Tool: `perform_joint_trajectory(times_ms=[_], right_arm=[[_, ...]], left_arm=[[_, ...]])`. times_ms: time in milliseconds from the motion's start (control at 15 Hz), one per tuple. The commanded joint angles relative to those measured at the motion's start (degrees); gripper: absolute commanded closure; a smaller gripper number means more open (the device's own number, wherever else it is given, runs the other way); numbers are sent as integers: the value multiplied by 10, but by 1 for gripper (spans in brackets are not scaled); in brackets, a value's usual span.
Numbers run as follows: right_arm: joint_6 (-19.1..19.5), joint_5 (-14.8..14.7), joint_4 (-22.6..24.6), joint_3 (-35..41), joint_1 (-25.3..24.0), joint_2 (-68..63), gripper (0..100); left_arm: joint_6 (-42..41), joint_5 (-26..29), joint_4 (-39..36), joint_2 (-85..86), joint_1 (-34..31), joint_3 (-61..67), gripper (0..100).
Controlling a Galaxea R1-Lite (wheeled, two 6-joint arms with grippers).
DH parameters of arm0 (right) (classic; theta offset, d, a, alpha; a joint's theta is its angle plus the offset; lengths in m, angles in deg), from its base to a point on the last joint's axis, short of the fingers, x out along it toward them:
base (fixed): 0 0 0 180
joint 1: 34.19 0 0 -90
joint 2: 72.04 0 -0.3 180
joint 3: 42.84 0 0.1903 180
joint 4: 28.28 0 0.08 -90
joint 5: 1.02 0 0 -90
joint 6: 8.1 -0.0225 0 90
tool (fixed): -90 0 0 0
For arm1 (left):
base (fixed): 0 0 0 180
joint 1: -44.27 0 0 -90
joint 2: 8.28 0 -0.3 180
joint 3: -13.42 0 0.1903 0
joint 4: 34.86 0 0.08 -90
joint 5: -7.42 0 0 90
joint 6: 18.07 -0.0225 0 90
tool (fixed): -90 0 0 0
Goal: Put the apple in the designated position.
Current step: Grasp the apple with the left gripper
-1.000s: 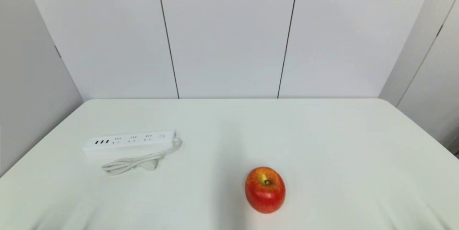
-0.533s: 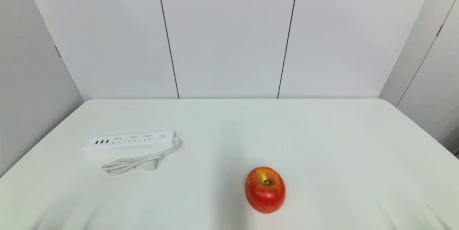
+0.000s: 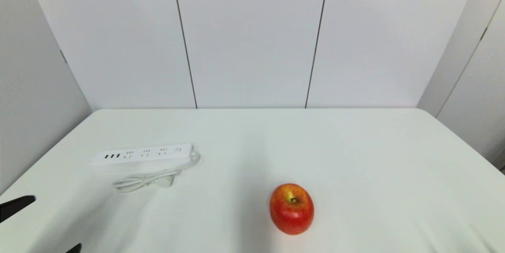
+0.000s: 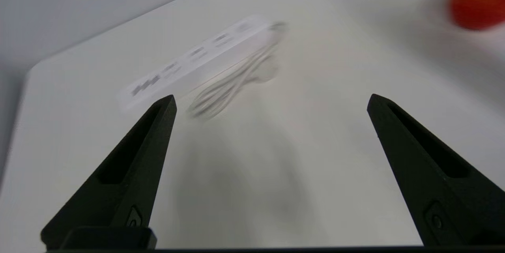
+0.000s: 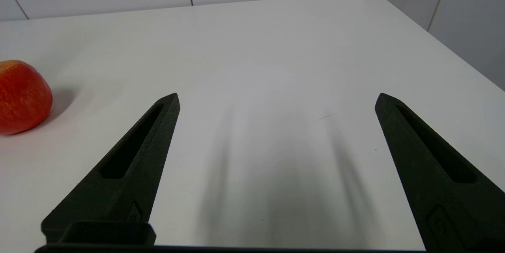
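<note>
Sitting free on the tabletop, the apple looks rigid, glossy, roll-prone: grip across its widest girth; left gripper and right gripper both spread wide, empty.

text: none legible | power strip: socket slots only, no readable marking | apple: no sticker or label readable

I work in what looks like a bare test lab: a plain white counter boxed in by blank grey-white wall panels with dark seams, nothing homely about it, and only a white power strip and a red apple lying on the surface.
</note>
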State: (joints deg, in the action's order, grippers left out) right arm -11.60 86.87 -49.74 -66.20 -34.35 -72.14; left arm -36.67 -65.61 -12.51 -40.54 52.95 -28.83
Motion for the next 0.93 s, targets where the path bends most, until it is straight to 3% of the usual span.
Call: perform_joint_trajectory(times_ms=[67, 267, 533, 933], right_arm=[[0, 0, 0, 7, 0, -1, 0], [0, 0, 0, 6, 0, -1, 0], [0, 0, 0, 6, 0, -1, 0], [0, 0, 0, 7, 0, -1, 0]], left_arm=[[-100, 81, -4, -309, 223, -168, 0], [-101, 81, -22, -467, 313, -244, 0], [-94, 57, -72, -604, 385, -306, 0], [-94, 47, -78, -675, 398, -336, 0]])
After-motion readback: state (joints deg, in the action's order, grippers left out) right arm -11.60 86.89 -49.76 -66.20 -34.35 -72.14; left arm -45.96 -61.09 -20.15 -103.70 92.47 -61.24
